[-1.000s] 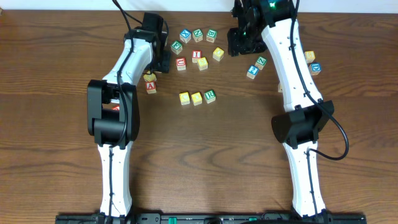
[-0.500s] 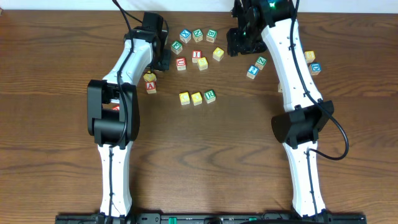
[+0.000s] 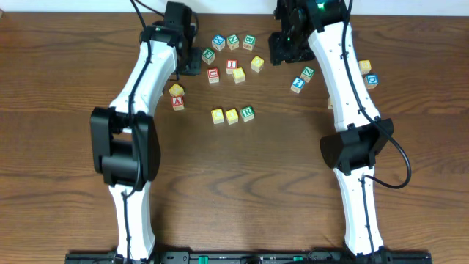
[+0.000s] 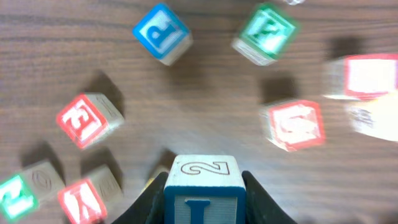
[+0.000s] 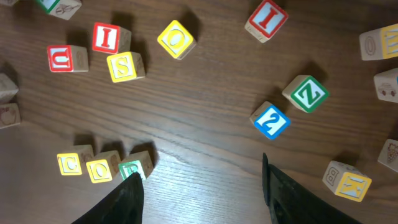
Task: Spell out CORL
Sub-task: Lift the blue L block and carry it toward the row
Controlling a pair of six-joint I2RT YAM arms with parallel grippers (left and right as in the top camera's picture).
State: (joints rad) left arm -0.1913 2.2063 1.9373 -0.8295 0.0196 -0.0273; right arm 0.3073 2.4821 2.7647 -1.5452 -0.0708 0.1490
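Observation:
Three cubes stand in a row mid-table: a yellow C (image 3: 218,115), a yellow O (image 3: 231,115) and a green R (image 3: 247,112). They also show in the right wrist view as C (image 5: 69,163), O (image 5: 99,169) and R (image 5: 132,168). My left gripper (image 3: 189,64) is at the back left, shut on the blue L cube (image 4: 200,186), whose upper face shows a 2. In the overhead view that cube is hidden under the gripper. My right gripper (image 5: 202,199) is open and empty, held above the table behind and to the right of the row (image 3: 286,50).
Loose cubes lie behind the row: a blue P (image 4: 161,32), a green one (image 4: 267,34), a red I (image 3: 231,66), and yellow ones (image 3: 257,64). A red A (image 3: 178,103) and a yellow cube (image 3: 176,89) lie left. More cubes (image 3: 297,84) (image 3: 372,79) lie right.
My left arm has pulled toward the back with the blue cube, uncovering the yellow cube beside the red A. The right arm and the row have not moved.

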